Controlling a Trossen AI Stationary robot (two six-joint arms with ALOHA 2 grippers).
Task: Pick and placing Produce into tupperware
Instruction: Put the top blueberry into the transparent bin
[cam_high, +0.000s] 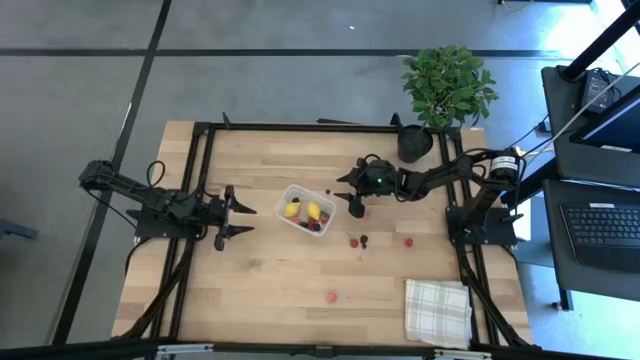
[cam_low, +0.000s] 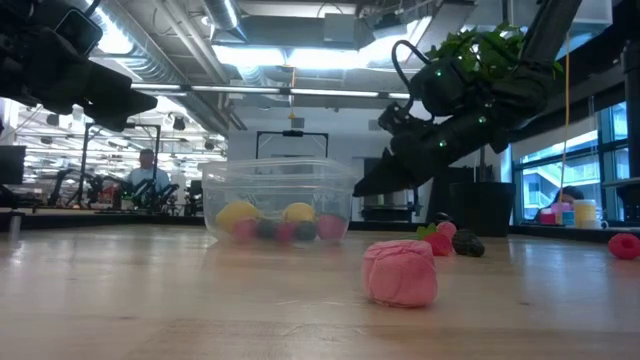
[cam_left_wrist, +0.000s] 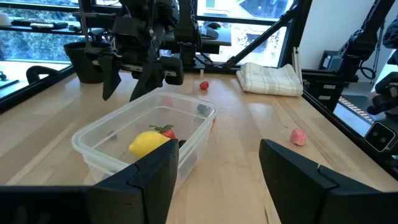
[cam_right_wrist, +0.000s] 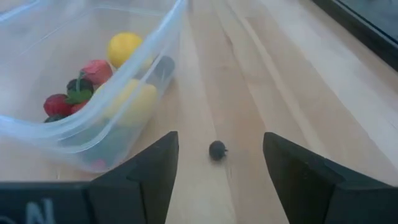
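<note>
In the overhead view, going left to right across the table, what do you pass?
Left gripper → tupperware with produce inside → right gripper → loose red berry → checked cloth.

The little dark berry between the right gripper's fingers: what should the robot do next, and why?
Probably lower the right gripper straight down and close on the dark berry. Its fingers are open and empty, the berry lies on the table between them, just outside the tupperware, which already holds lemons and red pieces. The left gripper waits on the tub's other side.
</note>
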